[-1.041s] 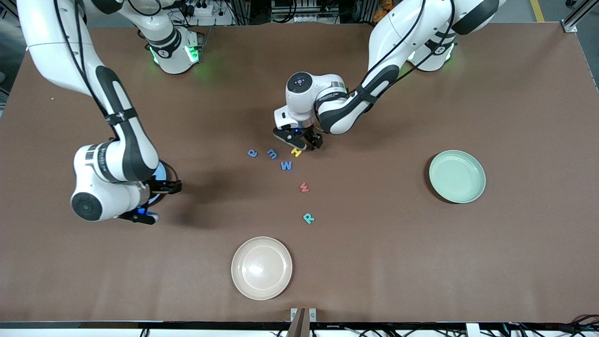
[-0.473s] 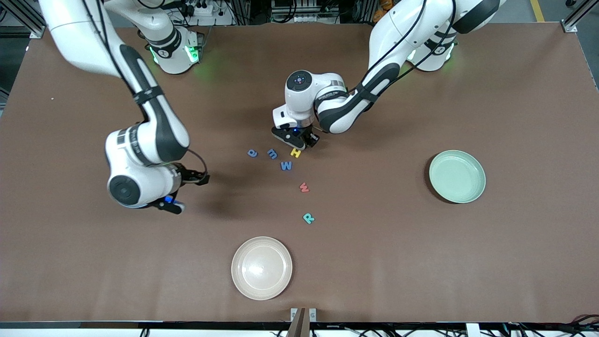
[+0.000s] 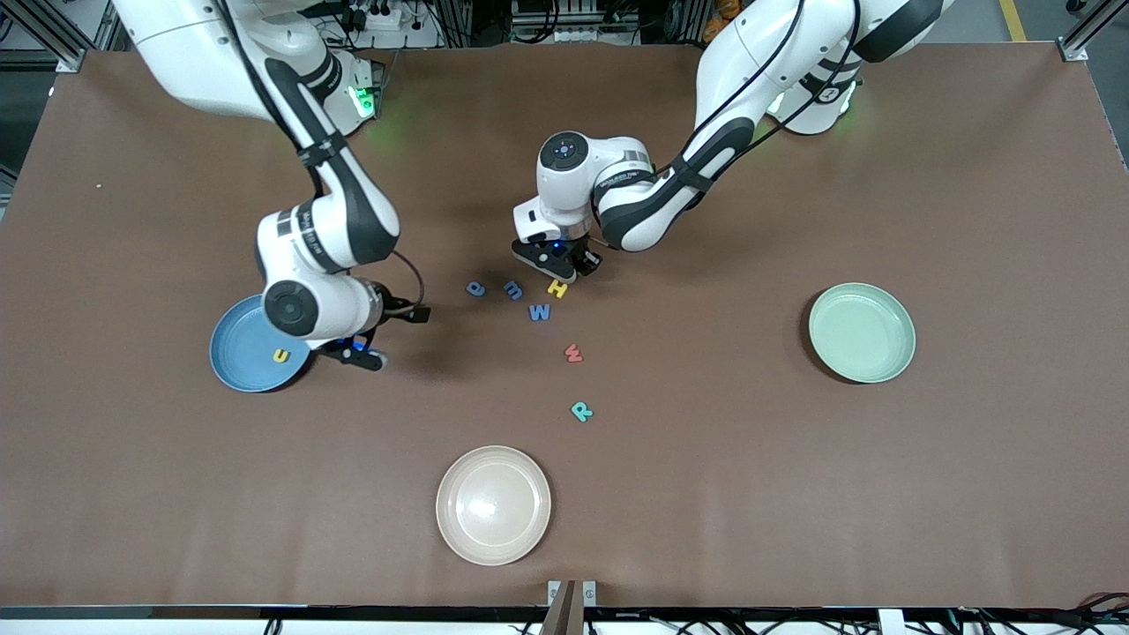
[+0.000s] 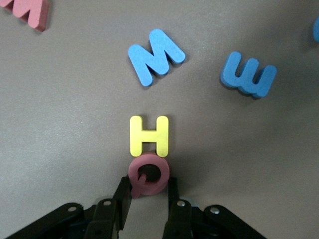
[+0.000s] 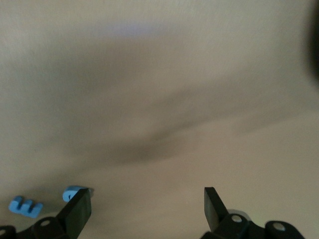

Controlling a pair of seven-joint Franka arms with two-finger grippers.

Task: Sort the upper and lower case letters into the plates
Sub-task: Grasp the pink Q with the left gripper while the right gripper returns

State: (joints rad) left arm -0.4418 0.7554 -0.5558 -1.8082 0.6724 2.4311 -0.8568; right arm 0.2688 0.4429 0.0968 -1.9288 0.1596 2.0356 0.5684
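Table point(image 3: 794, 494): brown mat, two arms, three plates, loose foam letters.

Left gripper point(image 4: 148, 196): down at the table among the letters mid-table, fingers point(image 4: 121, 195) clamped on a pink Q point(image 4: 148, 175). The Q lies flat and touches the yellow H point(image 3: 557, 287), which sits just nearer the front camera. In the front view the gripper point(image 3: 564, 265) hides the Q.

Right gripper point(image 3: 388, 331): fingers point(image 5: 79, 206) spread wide, nothing between them, hovering over bare mat between the blue plate point(image 3: 234, 357) and the letter cluster.

Blue plate: toward the right arm's end of the table, partly covered by the right wrist. Holds one small yellow letter point(image 3: 280, 355), probably a lowercase u, though it is too small to be sure.

Green plate point(image 3: 862, 332): toward the left arm's end, well apart from the letters; no letter shows in it.

Cream plate point(image 3: 493, 504): nearest the front camera, no letter in it.

Loose letters, on the mat:
- blue a point(image 3: 475, 288) and blue m point(image 3: 513, 289), beside the H, toward the right arm's end
- blue W point(image 3: 539, 312), just nearer the camera than the H
- pink w point(image 3: 573, 354), nearer again
- teal R point(image 3: 580, 411), nearest of the cluster, between the pink w and the cream plate
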